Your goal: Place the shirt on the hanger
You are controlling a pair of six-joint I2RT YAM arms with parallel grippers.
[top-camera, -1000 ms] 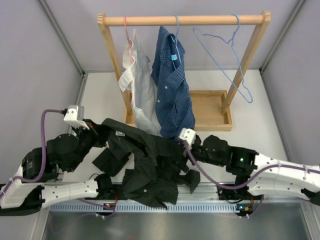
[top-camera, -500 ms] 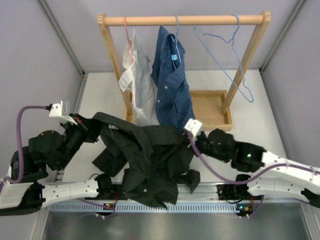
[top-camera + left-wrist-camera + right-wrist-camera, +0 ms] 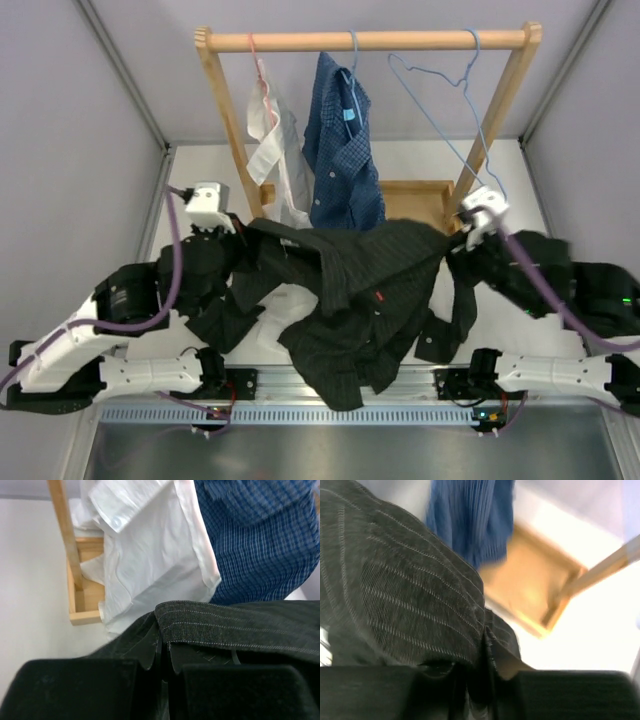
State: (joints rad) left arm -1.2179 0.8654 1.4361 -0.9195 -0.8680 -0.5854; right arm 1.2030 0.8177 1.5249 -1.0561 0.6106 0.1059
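Note:
The black pinstriped shirt (image 3: 350,280) hangs stretched between my two grippers in front of the rack, its lower part drooping toward the table's near edge. My left gripper (image 3: 240,238) is shut on the shirt's left end; in the left wrist view the fabric (image 3: 240,630) is pinched between the dark fingers (image 3: 75,690). My right gripper (image 3: 455,245) is shut on the right end, with striped cloth (image 3: 395,590) clamped in the jaws (image 3: 480,680). The thin light-blue wire hanger (image 3: 440,100) hangs bare on the rail at the right, just above and behind my right gripper.
A wooden rack (image 3: 370,40) stands at the back on a tray base (image 3: 420,215). On its rail hang a white shirt (image 3: 270,140) on a pink hanger and a blue checked shirt (image 3: 345,150). Grey walls close in on both sides.
The right gripper closed on the shirt and swung up and right. The left arm shifted toward the rack. The shirt went from hanging bunched from the left gripper to a lifted spread.

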